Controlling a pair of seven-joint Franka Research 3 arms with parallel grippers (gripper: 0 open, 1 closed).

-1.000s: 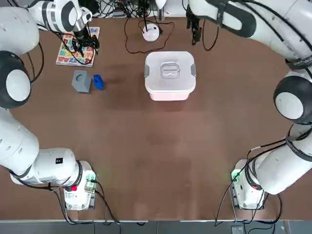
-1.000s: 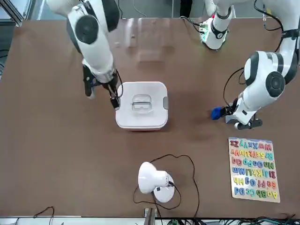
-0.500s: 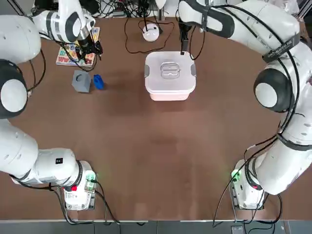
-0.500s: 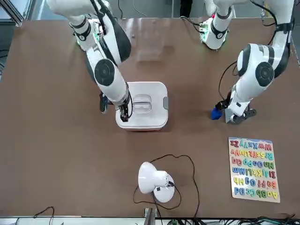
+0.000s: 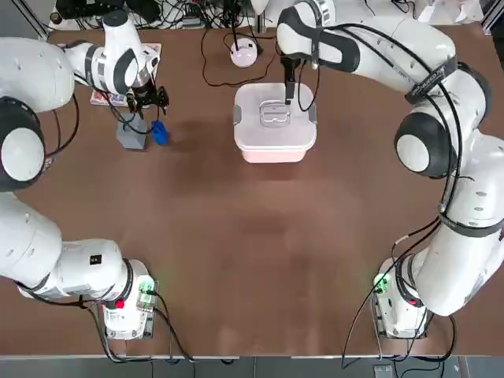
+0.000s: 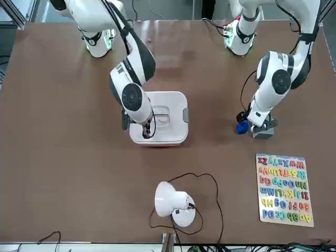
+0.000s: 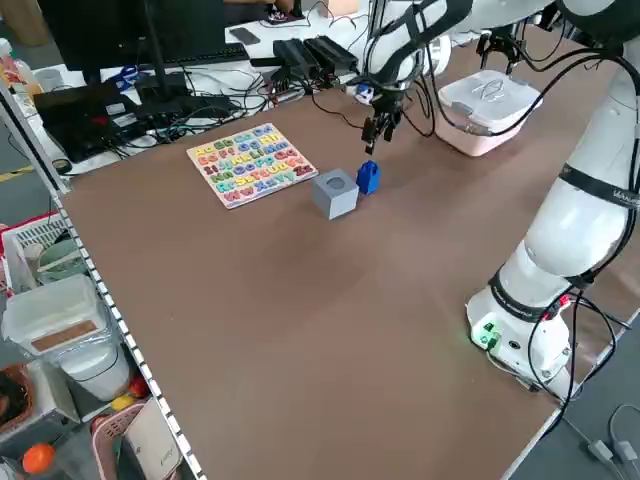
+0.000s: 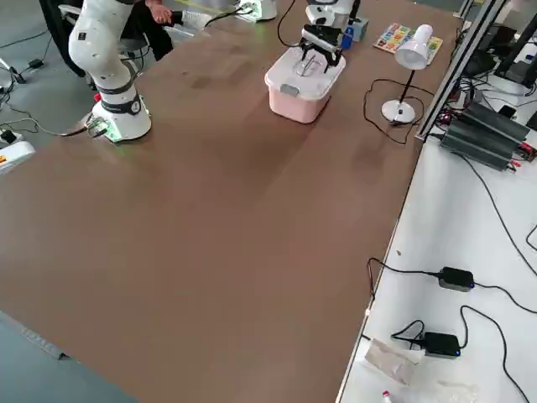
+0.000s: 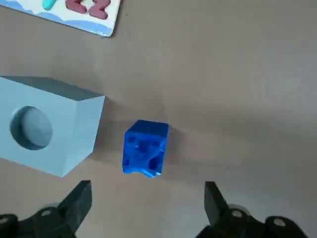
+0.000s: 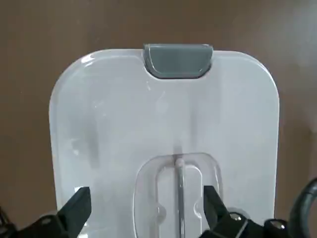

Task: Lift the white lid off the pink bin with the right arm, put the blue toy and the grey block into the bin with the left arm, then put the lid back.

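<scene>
The white lid (image 5: pixel 275 115) sits closed on the pink bin (image 5: pixel 274 154) at the far middle of the table. My right gripper (image 10: pixel 146 197) hovers open over the lid, its fingers either side of the recessed handle (image 10: pixel 178 182), touching nothing. The blue toy (image 9: pixel 145 148) and the grey block (image 9: pixel 44 126) stand side by side on the table at the far left, also seen as blue toy (image 5: pixel 159 132) and grey block (image 5: pixel 131 134). My left gripper (image 9: pixel 146 192) hangs open just above the blue toy, holding nothing.
A colourful alphabet puzzle board (image 6: pixel 283 189) lies beyond the block. A small round white device (image 6: pixel 173 202) with a looping black cable stands behind the bin. Cables and equipment line the table's far edge (image 7: pixel 300 60).
My right gripper has swung in from beyond the bin's far right corner to over the lid. My left gripper has moved from above the puzzle board to over the blue toy.
</scene>
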